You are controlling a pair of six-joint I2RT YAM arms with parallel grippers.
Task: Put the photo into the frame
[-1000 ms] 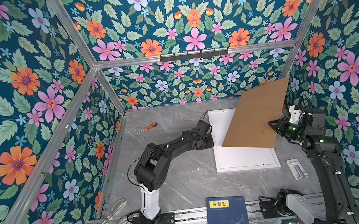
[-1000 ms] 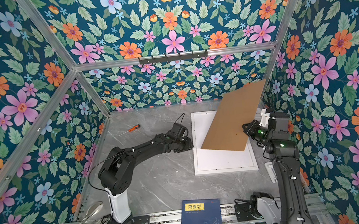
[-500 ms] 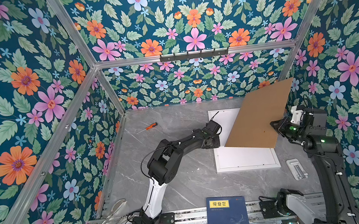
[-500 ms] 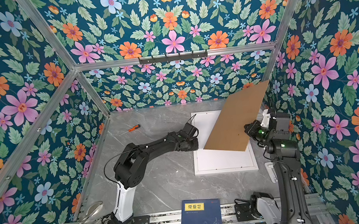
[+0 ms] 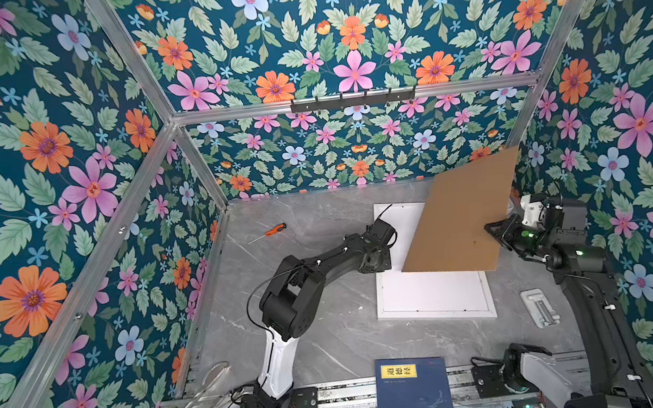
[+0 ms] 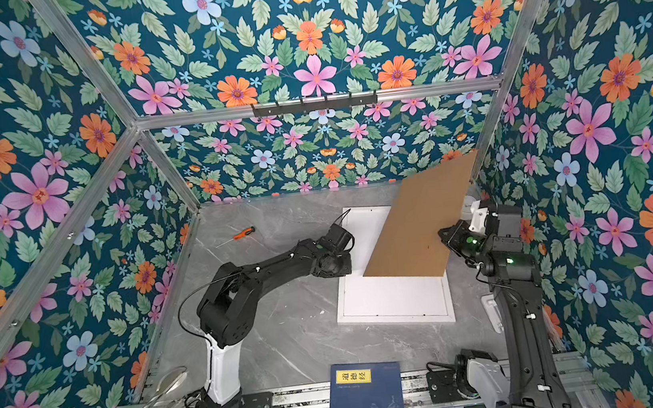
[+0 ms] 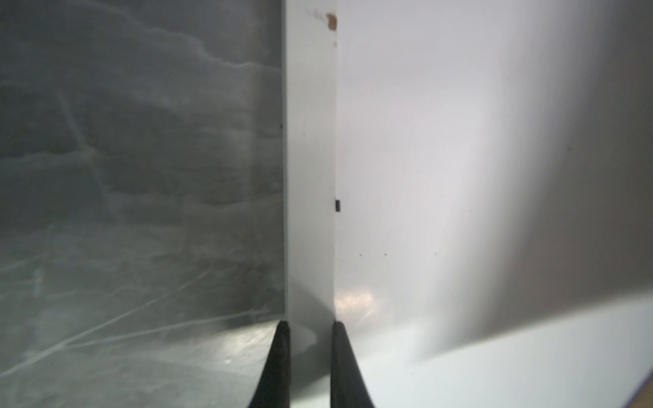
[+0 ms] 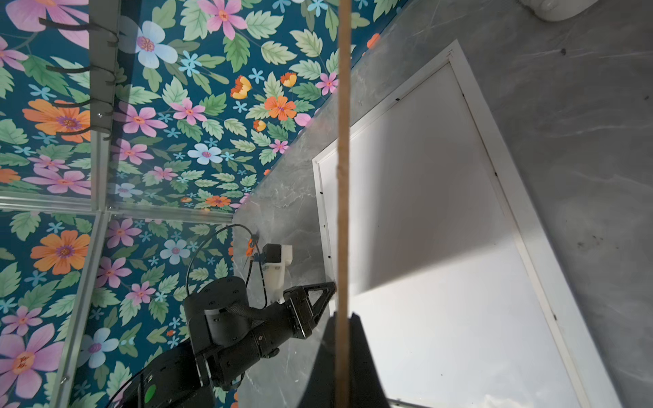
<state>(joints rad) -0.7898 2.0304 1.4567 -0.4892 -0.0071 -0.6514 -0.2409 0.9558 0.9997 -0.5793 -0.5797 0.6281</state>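
The white frame (image 5: pixel 434 318) (image 6: pixel 396 317) lies flat on the grey table, and a plain white sheet fills its opening. The photo is out of view. My left gripper (image 5: pixel 386 263) (image 7: pixel 308 323) sits at the frame's left rail (image 7: pixel 309 159), with one finger pressed on each side of it. My right gripper (image 5: pixel 491 232) (image 8: pixel 342 318) is shut on the edge of the brown backing board (image 5: pixel 464 218) (image 6: pixel 419 223). It holds the board tilted up over the frame's far half. The right wrist view shows the board edge-on (image 8: pixel 342 141) beside the frame rail (image 8: pixel 503 176).
An orange-handled screwdriver (image 5: pixel 273 231) lies at the back left of the table. A dark blue book (image 5: pixel 412 387) overhangs the front edge. A small white device (image 5: pixel 539 308) lies right of the frame. Floral walls close in three sides, and a hook rail (image 5: pixel 350 99) is on the back wall.
My left arm has reached right to the frame's left rail and its jaws have closed onto it. My right gripper has kept hold of the board, which has come down slightly.
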